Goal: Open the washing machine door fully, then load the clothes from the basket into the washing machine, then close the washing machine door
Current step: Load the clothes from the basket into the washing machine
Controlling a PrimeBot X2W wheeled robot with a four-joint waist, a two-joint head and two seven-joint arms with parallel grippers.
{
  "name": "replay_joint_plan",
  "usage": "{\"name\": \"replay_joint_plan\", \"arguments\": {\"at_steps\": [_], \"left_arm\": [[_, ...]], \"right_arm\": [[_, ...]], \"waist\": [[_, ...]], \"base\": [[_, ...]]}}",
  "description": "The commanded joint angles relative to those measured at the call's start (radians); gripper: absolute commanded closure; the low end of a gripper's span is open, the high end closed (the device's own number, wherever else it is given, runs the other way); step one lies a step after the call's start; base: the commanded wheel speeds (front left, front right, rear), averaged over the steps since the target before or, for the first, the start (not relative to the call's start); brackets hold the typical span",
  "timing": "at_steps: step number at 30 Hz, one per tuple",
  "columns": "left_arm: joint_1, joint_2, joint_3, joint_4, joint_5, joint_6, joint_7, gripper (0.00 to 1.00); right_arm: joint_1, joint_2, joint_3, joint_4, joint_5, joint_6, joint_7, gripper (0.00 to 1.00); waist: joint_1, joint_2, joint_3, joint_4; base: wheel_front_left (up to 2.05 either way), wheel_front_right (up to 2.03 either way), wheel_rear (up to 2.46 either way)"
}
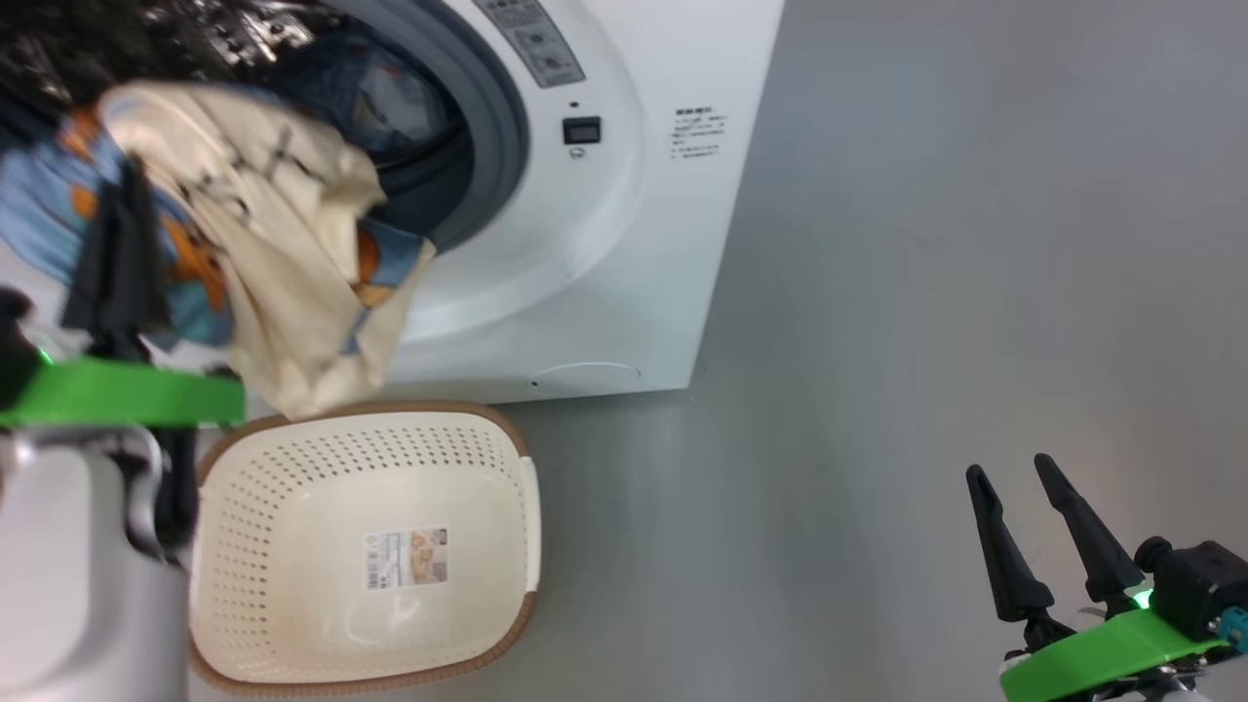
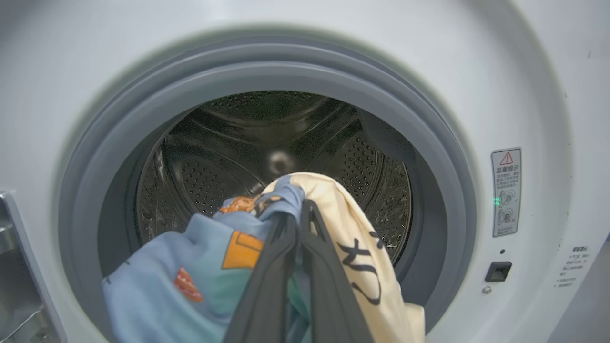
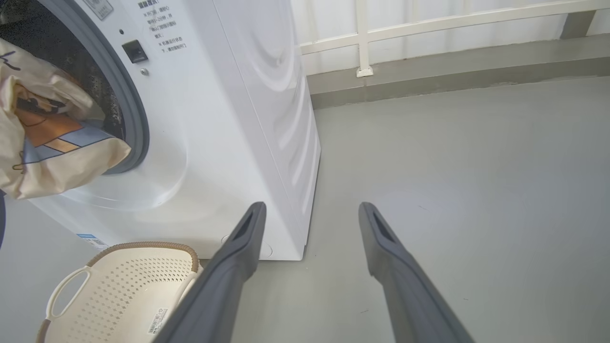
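My left gripper (image 2: 302,206) is shut on the clothes, a light blue garment (image 2: 157,281) with orange prints and a cream garment (image 2: 362,238) with black lettering. The bundle hangs at the mouth of the washing machine (image 1: 604,244), in front of the grey gasket (image 2: 238,62) and the steel drum (image 2: 267,128). In the head view the clothes (image 1: 283,253) dangle over the basket (image 1: 292,468), which holds only its sticker. The washing machine door is swung aside; a part at the left edge (image 2: 14,267) looks like it. My right gripper (image 1: 1009,468) stands open over bare floor, holding nothing.
Grey floor (image 1: 926,292) stretches wide to the right of the machine. The right wrist view shows the basket (image 3: 128,286) at the machine's foot and a white railing (image 3: 362,38) along the far wall behind a low kerb.
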Motion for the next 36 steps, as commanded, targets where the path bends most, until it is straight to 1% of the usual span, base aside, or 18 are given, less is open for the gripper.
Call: {"name": "replay_joint_plan", "arguments": {"at_steps": [1,4,10,17,20,24,29,33,36], "left_arm": [[-0.07,0.048,0.035,0.009,0.001,-0.003,-0.009,1.0],[-0.152,0.066,0.027,0.079,0.007,-0.003,-0.009,1.0],[-0.279,0.099,0.014,0.266,0.003,-0.003,-0.009,1.0],[-0.409,0.114,-0.021,0.484,-0.031,-0.003,-0.009,1.0],[-0.463,0.121,-0.035,0.553,-0.044,-0.003,-0.009,1.0],[-0.53,0.136,-0.047,0.61,-0.053,-0.003,-0.009,1.0],[-0.596,0.161,-0.049,0.61,-0.047,-0.003,-0.009,1.0],[-0.641,0.185,-0.006,0.505,-0.008,0.0,-0.009,1.0],[-0.64,0.183,0.05,0.391,0.033,0.01,-0.009,1.0]], "right_arm": [[-0.028,-0.008,0.026,-0.023,-0.006,0.002,-0.005,0.0],[-0.042,-0.002,0.03,-0.024,-0.006,0.002,-0.005,0.0],[-0.066,0.011,0.045,-0.025,-0.005,0.002,-0.005,0.0],[-0.091,0.026,0.066,-0.02,-0.005,0.002,-0.005,0.0],[-0.103,0.029,0.083,-0.019,-0.005,0.002,-0.005,0.0],[-0.119,0.033,0.099,-0.022,-0.004,0.002,-0.005,0.0],[-0.135,0.034,0.111,-0.022,-0.001,0.002,-0.005,0.0],[-0.149,0.037,0.113,-0.024,0.001,0.002,-0.005,0.0],[-0.156,0.041,0.115,-0.027,0.001,0.002,-0.005,0.0]], "waist": [[0.0,0.0,0.031,-0.03],[0.0,0.0,0.052,-0.047],[0.0,0.0,0.087,-0.078],[0.0,0.0,0.126,-0.099],[0.0,0.0,0.138,-0.111],[0.0,0.0,0.156,-0.128],[0.0,0.0,0.179,-0.143],[0.0,0.0,0.202,-0.156],[0.0,0.0,0.215,-0.162]], "base": [[0.0,0.0,0.0],[0.0,0.0,0.0],[0.0,0.0,0.0],[0.0,0.0,0.0],[0.0,0.0,0.0],[0.0,0.0,0.0],[0.0,0.0,0.0],[0.0,0.0,0.0],[0.0,0.0,0.0]]}}
